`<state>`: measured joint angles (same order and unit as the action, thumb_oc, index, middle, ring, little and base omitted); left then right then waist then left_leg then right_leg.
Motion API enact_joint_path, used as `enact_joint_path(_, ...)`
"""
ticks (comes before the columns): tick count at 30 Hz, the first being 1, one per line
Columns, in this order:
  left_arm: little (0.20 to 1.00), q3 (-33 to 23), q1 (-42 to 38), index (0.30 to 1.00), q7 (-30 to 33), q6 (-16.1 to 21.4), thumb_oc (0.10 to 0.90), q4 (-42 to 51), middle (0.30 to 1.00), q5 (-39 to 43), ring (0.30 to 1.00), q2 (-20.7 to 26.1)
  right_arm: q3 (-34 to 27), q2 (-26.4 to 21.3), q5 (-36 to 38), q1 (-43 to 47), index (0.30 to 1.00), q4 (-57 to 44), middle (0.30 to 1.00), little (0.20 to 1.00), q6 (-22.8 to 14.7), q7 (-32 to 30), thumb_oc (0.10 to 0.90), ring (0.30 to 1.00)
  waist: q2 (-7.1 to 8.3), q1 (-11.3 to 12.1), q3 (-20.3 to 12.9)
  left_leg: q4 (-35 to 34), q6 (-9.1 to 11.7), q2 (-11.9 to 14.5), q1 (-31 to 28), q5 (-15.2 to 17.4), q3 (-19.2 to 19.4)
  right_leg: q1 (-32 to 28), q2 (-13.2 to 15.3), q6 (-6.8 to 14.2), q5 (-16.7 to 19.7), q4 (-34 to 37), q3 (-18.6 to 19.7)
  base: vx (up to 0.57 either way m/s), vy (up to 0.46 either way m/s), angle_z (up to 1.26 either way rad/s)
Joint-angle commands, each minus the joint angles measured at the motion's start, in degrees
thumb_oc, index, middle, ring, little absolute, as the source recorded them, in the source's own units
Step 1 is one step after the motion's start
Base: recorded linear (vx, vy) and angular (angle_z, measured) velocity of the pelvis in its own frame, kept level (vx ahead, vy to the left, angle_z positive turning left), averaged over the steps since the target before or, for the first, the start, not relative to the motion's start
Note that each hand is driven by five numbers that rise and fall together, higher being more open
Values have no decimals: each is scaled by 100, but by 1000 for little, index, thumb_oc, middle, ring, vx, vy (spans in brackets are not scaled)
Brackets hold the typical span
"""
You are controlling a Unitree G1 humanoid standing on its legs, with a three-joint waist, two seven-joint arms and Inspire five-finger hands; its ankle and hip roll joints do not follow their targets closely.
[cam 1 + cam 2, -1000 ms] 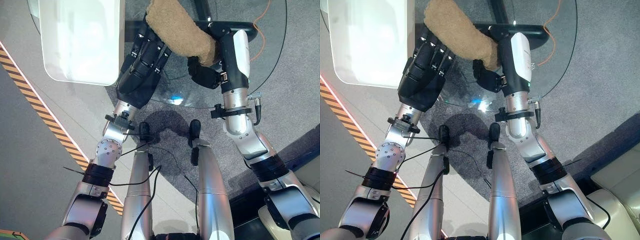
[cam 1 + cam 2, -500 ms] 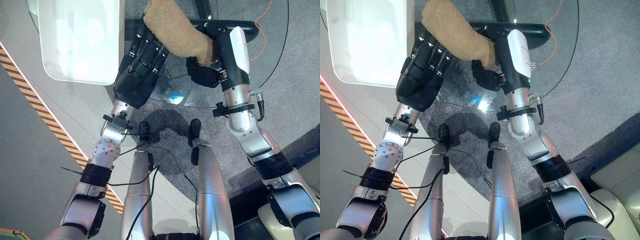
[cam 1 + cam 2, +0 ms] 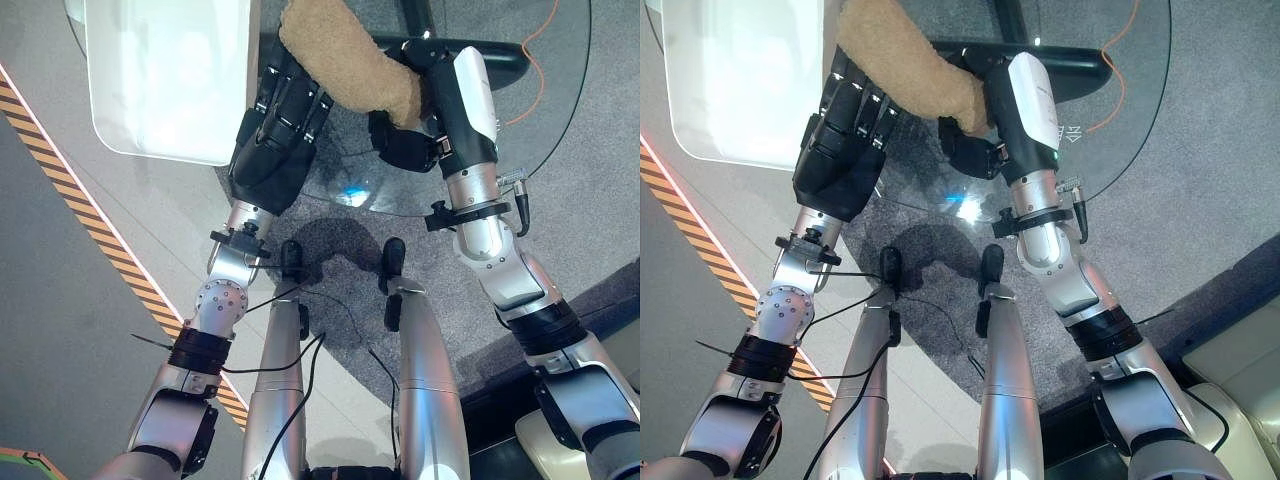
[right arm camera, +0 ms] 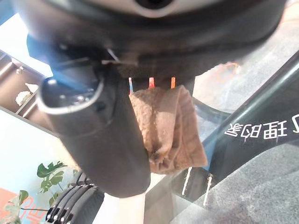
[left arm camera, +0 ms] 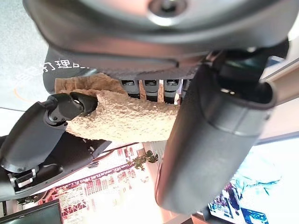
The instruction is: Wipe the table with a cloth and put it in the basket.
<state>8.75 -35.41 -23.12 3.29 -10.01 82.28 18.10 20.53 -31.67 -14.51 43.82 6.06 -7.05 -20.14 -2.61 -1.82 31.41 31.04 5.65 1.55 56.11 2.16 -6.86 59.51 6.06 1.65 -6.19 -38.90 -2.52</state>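
Note:
A tan fluffy cloth (image 3: 350, 70) is held bunched in a long roll above the round glass table (image 3: 545, 110). My right hand (image 3: 405, 145) is shut on the roll's right end; in the right wrist view the cloth (image 4: 166, 126) sits pinched between thumb and fingers. My left hand (image 3: 275, 140) is held above the glass at the cloth's left side. Its straight fingers (image 5: 152, 88) run up against the cloth (image 5: 126, 116), and their tips are tucked under the edge.
A white rounded basket (image 3: 170, 70) lies on the table just left of my left hand. The black table base (image 3: 500, 60) and an orange cable (image 3: 545, 30) show through the glass. Yellow-black striped tape (image 3: 90, 220) crosses the floor on the left.
Both hands and the cloth have moved a little to the left above the glass. The whole view has also shifted slightly.

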Motion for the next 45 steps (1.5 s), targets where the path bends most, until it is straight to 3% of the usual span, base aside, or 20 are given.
enact_joint_path(1,900,206,-532,900,-421,80,800,1411,900,26,900,-272,363,126,-415,572,300,-830,300,200,-724,247,100,300,93,66,-162,109,-781,-548,-132,325,718,-289,-505,-227,-4,263,-273,0,0,0)
enact_joint_path(14,900,255,-611,900,-289,109,800,1408,900,-59,900,-244,379,105,-377,643,300,-828,300,200,-780,255,100,300,108,55,-162,43,-771,-546,-192,297,735,-353,-520,-210,39,357,-264,0,0,0)
enact_joint_path(25,900,252,-627,900,118,443,800,1410,900,-366,900,-214,366,102,-369,661,300,-892,300,200,-834,138,100,300,97,64,-162,-5,-761,-534,-197,269,733,-364,-519,-204,41,392,-275,0,0,0)
enact_joint_path(31,900,175,-528,900,248,594,800,1425,900,-451,900,-251,69,229,-301,563,300,-965,300,200,-959,-700,100,300,96,63,-162,-9,-757,-538,-193,265,728,-360,-540,-193,46,381,-270,0,0,0)
enact_joint_path(45,900,10,-486,900,304,642,800,1415,900,-534,900,-316,-433,402,-492,403,300,-1097,300,200,-1266,-1483,100,300,92,24,-162,-54,-769,-531,-239,280,756,-393,-563,-178,59,432,-235,0,0,0)
